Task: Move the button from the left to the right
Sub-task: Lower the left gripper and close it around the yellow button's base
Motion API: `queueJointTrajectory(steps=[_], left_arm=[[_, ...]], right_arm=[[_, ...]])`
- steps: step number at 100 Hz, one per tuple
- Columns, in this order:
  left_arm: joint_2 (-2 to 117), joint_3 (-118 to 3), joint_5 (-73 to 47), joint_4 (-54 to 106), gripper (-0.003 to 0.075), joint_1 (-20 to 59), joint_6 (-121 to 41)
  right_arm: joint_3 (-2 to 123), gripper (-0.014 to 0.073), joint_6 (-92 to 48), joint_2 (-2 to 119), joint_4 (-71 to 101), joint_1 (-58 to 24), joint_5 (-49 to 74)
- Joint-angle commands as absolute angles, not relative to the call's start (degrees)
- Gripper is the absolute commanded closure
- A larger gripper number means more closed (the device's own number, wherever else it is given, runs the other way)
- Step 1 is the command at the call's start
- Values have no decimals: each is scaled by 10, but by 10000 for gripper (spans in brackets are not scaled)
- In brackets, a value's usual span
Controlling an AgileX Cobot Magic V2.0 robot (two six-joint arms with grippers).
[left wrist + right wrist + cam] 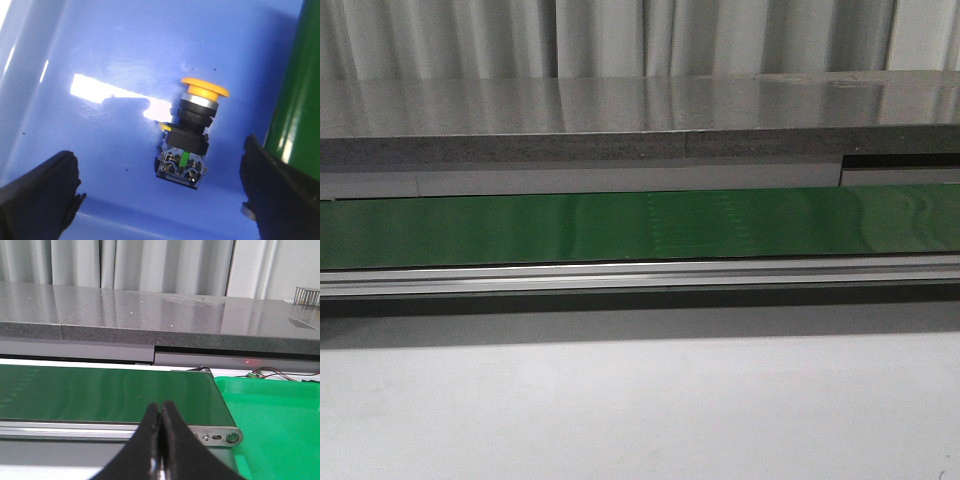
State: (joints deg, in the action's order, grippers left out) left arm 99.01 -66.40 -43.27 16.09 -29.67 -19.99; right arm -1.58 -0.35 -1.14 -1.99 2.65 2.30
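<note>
Blue tray (100,45), left hand (160,192) spread wide over button (192,132) (untouched), right hand (160,440) closed, empty

right claw (160,440): closed, empty | green belt (100,395) ahead | green tray (275,415) beside

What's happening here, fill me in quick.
The left hand hangs open over the button, which lies on its side on the floor of a blue bin, untouched, between the fingers in the wrist view. The right hand is shut on nothing, facing the green conveyor belt with a green tray at the belt's end. The belt is bare in the front view; the move has not begun.
</note>
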Motion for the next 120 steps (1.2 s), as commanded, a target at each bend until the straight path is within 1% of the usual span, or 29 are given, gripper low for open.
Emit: queueJointTrajectory(steps=[1,43,74,120], left_arm=[[982,-682,-414,178,92,-298,-203],[1032,-692,-395,204,92,-296,-228],[1069,-724,-394,197,93,-265,-229],[1101,-728,-394,180,213,-263,-229]], right_arm=[[-5,701,-5,-15,-25,28,-27],[-5,701,-5,-15,-25,28,-27],[-5,701,-5,-15,-25,28,-27],[-5,701,-5,-15,-25,28,-27]])
